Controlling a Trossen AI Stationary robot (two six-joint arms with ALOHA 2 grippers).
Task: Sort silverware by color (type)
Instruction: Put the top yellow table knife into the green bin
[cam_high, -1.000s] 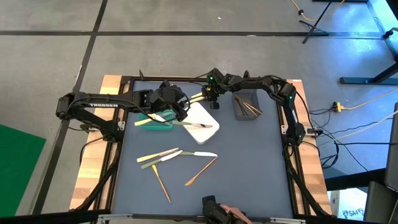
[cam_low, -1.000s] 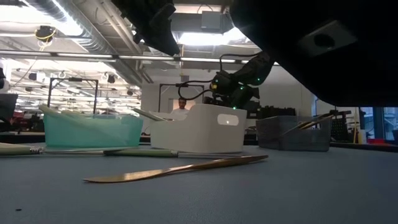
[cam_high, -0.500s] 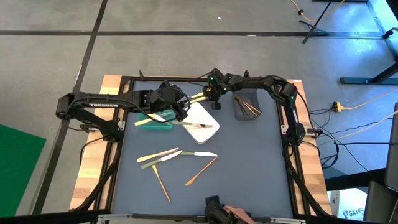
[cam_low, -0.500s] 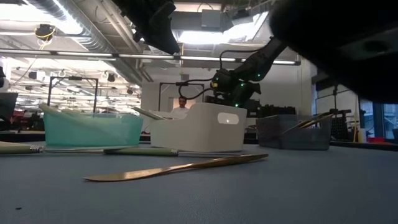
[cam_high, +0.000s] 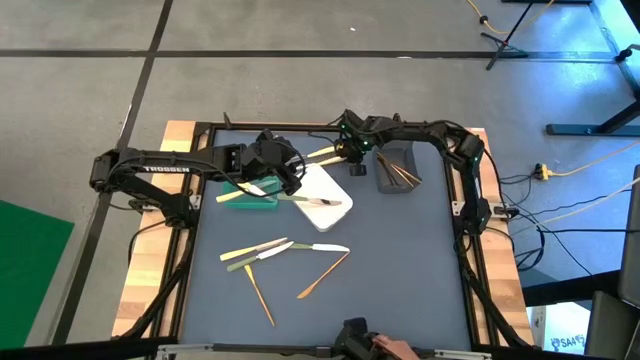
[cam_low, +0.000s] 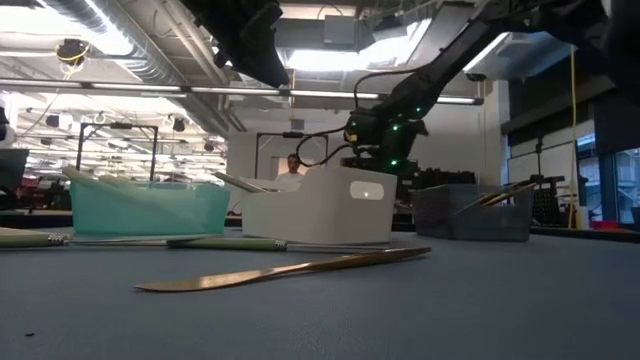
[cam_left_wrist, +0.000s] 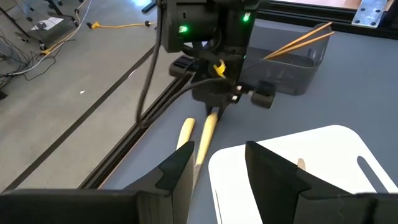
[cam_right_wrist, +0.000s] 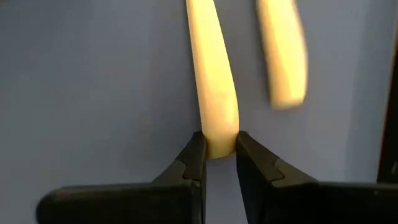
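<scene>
Two pale yellow utensils (cam_high: 320, 155) lie side by side near the far edge, behind the white container (cam_high: 330, 185). My right gripper (cam_high: 347, 152) is shut on one of them (cam_left_wrist: 206, 132); the second (cam_left_wrist: 185, 132) lies free beside it. My left gripper (cam_high: 277, 172) hovers part open by the white container's left end; the green container (cam_high: 248, 197) holds a pale utensil. Orange-brown utensils (cam_high: 400, 173) lean in the grey container (cam_high: 392, 181). More silverware (cam_high: 262, 250) lies loose on the mat, among it two orange-brown pieces (cam_high: 323, 275). My right gripper pinches the pale yellow utensil at its end nearest the grey container (cam_right_wrist: 217, 142), between the two fingertips (cam_right_wrist: 194, 155). The fingers come down on it from above, seen in the left wrist view (cam_left_wrist: 214, 102). The rest of the utensil stretches away toward the table's left.
A utensil with a green handle (cam_high: 312, 201) lies across the white container. The table's far frame rail (cam_left_wrist: 155, 118) runs close beside the yellow utensils. A hand (cam_high: 385, 347) shows at the near edge. Bare mat (cam_high: 410, 260) stretches across the near right.
My right gripper has shifted a little toward the table's right, toward the grey container, and the held yellow utensil has moved with it. A big dark shape has swung out of the low view's foreground. The left arm has kept still.
</scene>
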